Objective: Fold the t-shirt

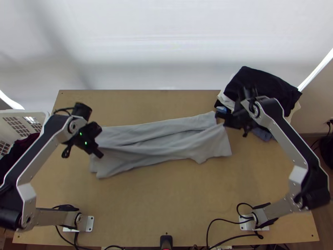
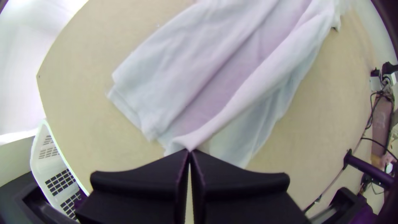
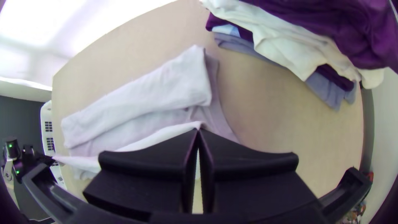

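Clenching the grey t-shirt [image 1: 166,152] in left gripper [image 1: 100,154] and right gripper [image 1: 224,121], mid-frame.
Lying in a long creased strip; crowded upper right by heaped dark and white garments [image 1: 264,85], flanked far left by a perforated white basket [image 1: 12,115].

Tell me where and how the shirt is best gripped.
Grip the shirt by both ends of its raised long edge, from above: the left hand and right hand pinch it there. That edge stands proud of the cloth beneath, so it should lift evenly.
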